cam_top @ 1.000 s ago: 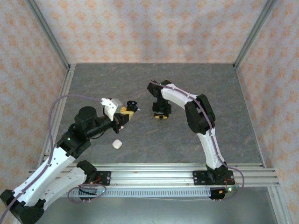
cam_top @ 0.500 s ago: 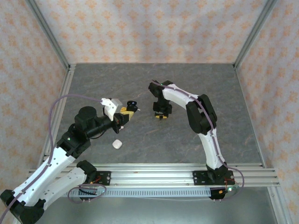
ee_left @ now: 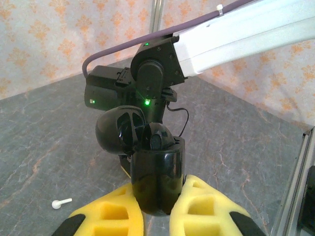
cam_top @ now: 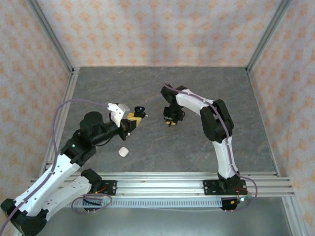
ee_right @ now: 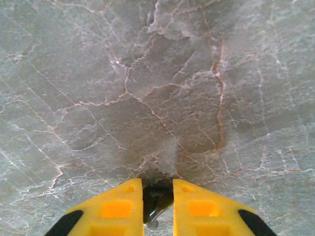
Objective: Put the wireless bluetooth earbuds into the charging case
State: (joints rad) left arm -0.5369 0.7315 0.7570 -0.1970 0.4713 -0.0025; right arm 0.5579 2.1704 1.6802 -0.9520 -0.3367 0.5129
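Note:
My left gripper (ee_left: 156, 212) is shut on a black charging case (ee_left: 157, 177), held above the table with its lid (ee_left: 117, 131) swung open to the left. One black earbud (ee_left: 156, 140) sits in the case's open top. In the top view the left gripper (cam_top: 133, 117) holds the case (cam_top: 139, 109) left of centre. My right gripper (ee_right: 157, 201) points down at the table, its yellow fingers (ee_right: 118, 209) closed on both sides of a black earbud (ee_right: 157, 197). From above, the right gripper (cam_top: 170, 123) is a short way right of the case. A white earbud (ee_left: 61, 202) lies on the table.
A small white rounded object (cam_top: 123, 152) lies on the grey stone-patterned table (cam_top: 231, 103) in front of the left arm. The right arm's wrist (ee_left: 147, 83) hangs just behind the held case. Patterned walls and metal posts (cam_top: 51, 37) fence the table.
The right gripper's fingers have closed in on the black earbud, and its arm has shifted slightly to the right. The left arm and the case have stayed still.

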